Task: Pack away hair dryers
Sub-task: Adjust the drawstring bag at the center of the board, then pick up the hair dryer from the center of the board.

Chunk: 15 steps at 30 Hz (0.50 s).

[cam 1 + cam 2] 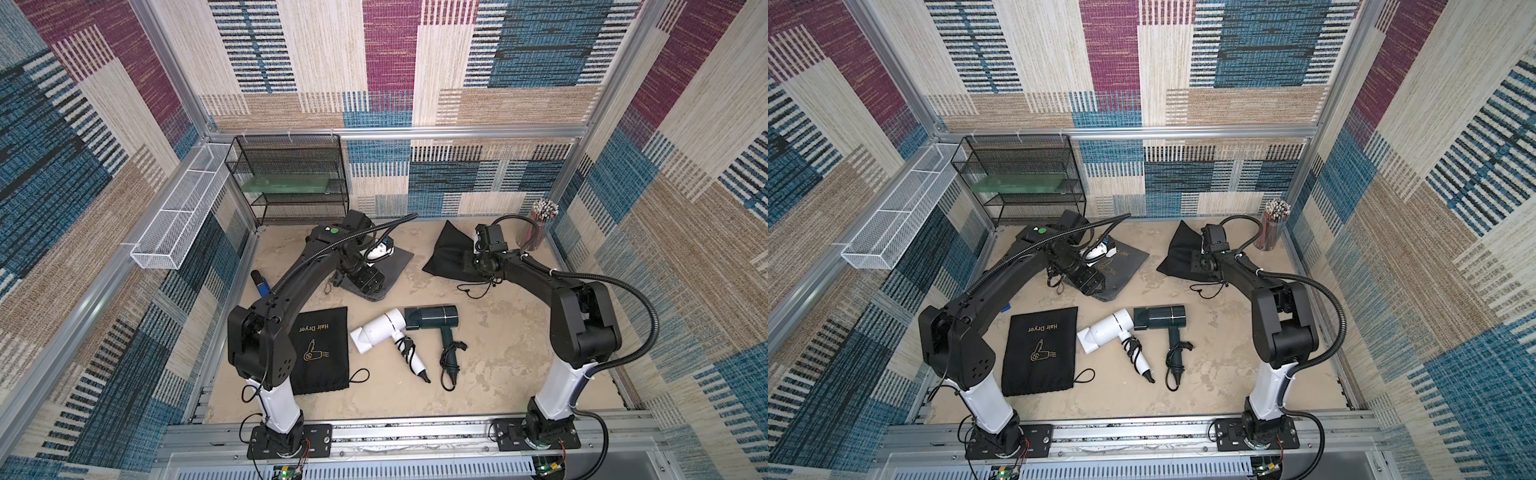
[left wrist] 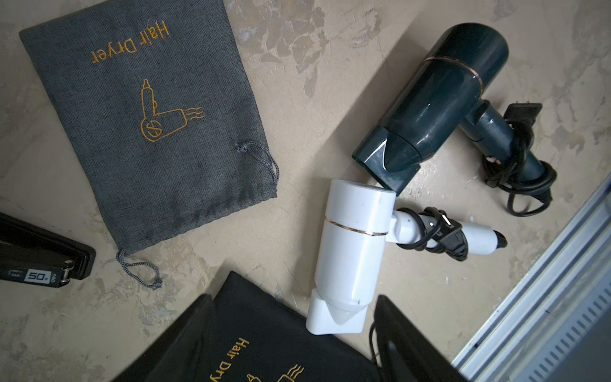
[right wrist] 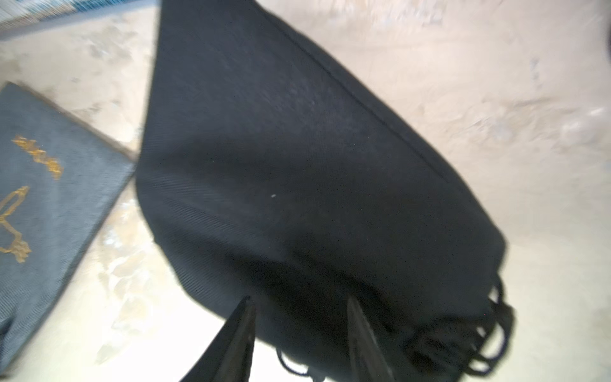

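Right hand [image 3: 297, 299] part-open at plump black pouch [image 3: 297, 165], contents unseen; left hand [image 2: 294, 297] wide-open, empty, near flat grey pouch [image 2: 142, 115]

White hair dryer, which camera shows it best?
The left wrist view: the white hair dryer is close up, barrel, nozzle, handle and wrapped cord sharp. Both top views show it whole but small, beside the dark teal hair dryer. The right wrist view misses it, showing a black pouch and grey pouch.
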{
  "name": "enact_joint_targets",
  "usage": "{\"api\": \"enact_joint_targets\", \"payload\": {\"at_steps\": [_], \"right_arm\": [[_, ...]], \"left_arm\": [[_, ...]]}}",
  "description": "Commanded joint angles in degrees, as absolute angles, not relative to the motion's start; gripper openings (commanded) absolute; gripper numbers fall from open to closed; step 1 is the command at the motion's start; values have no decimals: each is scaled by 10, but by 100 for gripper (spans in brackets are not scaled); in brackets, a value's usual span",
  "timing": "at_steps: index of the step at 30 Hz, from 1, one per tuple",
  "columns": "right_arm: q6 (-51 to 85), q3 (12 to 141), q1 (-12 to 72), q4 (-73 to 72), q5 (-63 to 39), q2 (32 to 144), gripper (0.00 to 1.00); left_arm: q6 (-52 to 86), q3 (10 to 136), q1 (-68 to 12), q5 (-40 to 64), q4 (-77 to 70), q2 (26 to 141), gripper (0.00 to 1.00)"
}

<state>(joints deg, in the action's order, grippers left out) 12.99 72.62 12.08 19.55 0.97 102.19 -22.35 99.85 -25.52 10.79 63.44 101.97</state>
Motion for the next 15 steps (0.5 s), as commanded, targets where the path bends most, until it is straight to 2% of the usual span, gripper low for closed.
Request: {"api": "enact_joint_targets", "payload": {"at_steps": [1, 7, 11, 15], "right_arm": [[139, 712, 153, 193, -1, 950, 54], [263, 649, 266, 259, -14, 810, 62], [383, 558, 373, 275, 13, 721, 73], [500, 529, 476, 350, 73, 667, 72]], "left_arm": [[-243, 1020, -251, 108, 622, 1009, 82], [-209, 1100, -246, 113, 622, 1016, 85], [-157, 1130, -246, 147, 606, 1027, 91], [-151, 1144, -246, 190, 603, 1038, 91]]}}
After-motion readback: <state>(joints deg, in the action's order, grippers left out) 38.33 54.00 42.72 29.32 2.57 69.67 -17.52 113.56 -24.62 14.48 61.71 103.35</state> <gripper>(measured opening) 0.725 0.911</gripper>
